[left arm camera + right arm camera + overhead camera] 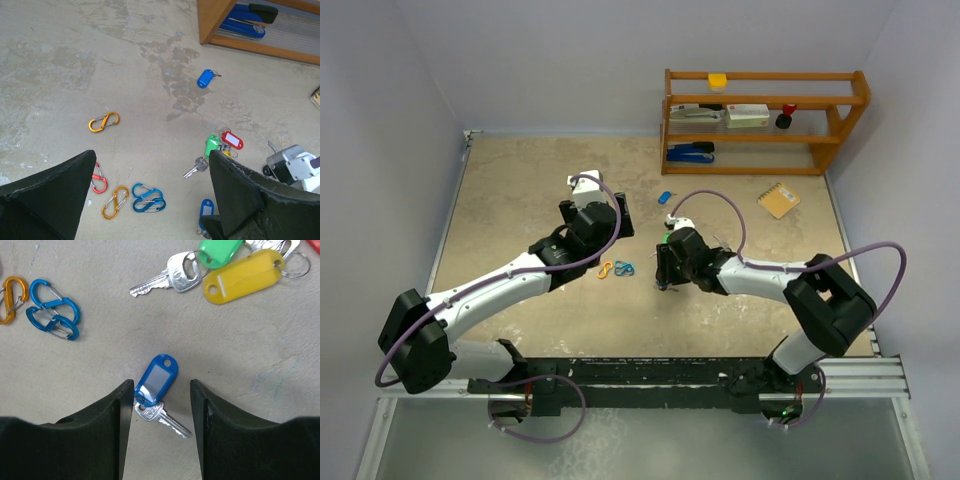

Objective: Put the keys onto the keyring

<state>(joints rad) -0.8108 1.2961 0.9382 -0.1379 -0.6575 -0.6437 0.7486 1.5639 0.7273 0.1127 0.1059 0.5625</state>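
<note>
Between the half-parted fingers of the right gripper (161,388), the blue-tagged key (156,380) is lying flat on the table (260,370). Its tag is almost touching one finger while the other finger is standing clear of it.

That lopsided straddle is inviting trouble. If the jaws are closing from this pose, the near finger is likely pushing the tag sideways first, spinning the key instead of pinching it (a thin plastic tag lying flat is offering little edge to catch). A grip landing on the tag alone is also leaving the small ring and metal blade dangling, which is making threading awkward.

The other keys (240,275), with green and yellow tags bunched together, are sitting well apart from the gripper.

The left gripper (152,160) is hanging wide open and empty above the coloured clips (148,198), and risks scattering them if it is descending carelessly.
</note>
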